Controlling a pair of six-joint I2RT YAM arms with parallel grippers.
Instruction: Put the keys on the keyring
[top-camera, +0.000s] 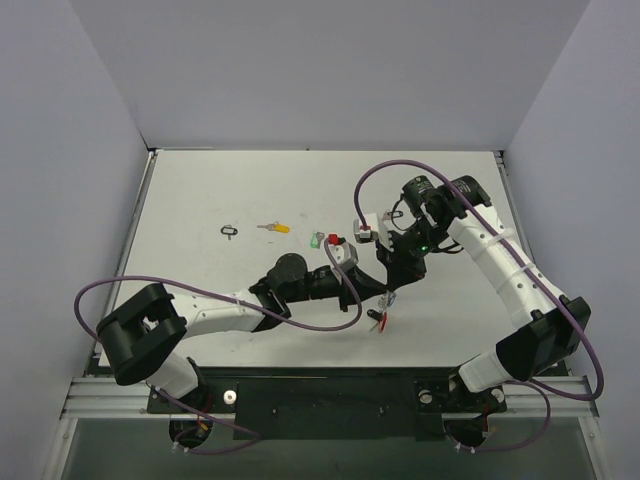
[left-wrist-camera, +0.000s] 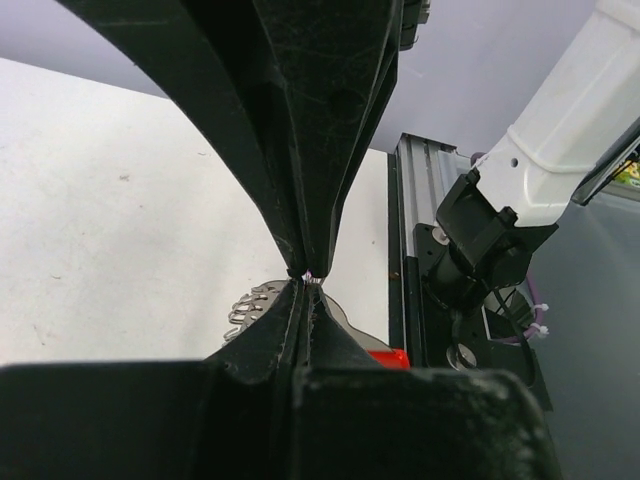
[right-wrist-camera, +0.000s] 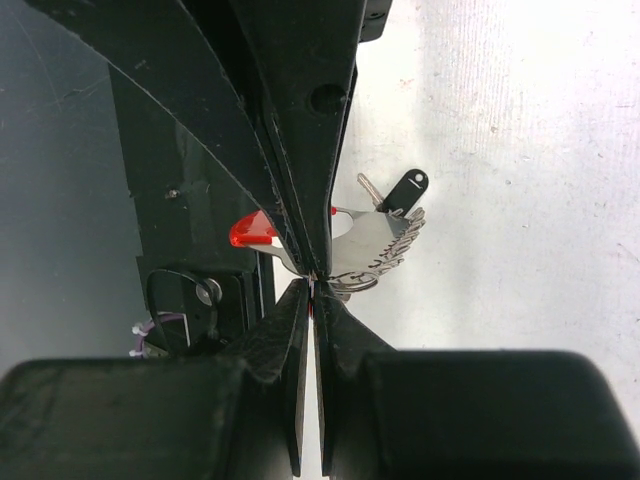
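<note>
We are recording the right gripper (right-wrist-camera: 312, 281) clenching the keyring (right-wrist-camera: 372, 245), its red tag (right-wrist-camera: 250, 232) and a black-tagged key (right-wrist-camera: 405, 190) beside it, the left gripper (left-wrist-camera: 305, 275) pressing shut against that bunch, and a yellow-tagged key (top-camera: 272, 228) and green-tagged key (top-camera: 316, 241) lying apart on the table (top-camera: 200, 195).

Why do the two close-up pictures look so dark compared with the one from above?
Left wrist view: the black left tool fills the frame, shading it. Right wrist view: the right tool does likewise, though the keyring behind shows sharp. Top view: even light, soft shadows.
</note>
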